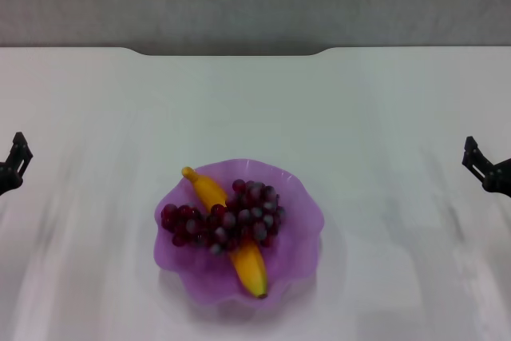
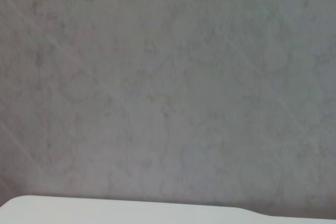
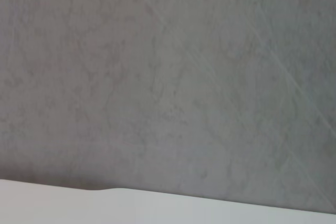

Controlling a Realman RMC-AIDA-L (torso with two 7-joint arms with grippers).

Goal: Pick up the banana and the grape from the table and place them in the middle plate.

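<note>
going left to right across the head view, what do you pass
left claw at the table's left edge → middle plate holding the banana with the grape bunch lying across it → right claw at the right edge, all on the white table

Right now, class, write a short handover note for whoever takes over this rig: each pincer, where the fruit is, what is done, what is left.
Left pincer: parked at the table's left edge, holding nothing.
Right pincer: parked at the right edge, holding nothing.
Banana: lies in the middle plate, running diagonally.
Grape: bunch lies across the banana, inside the plate.
Table: no fruit on it.
Done: both fruits are in the plate.
Left: nothing to place; both wrist views show only the wall and table edge.
</note>
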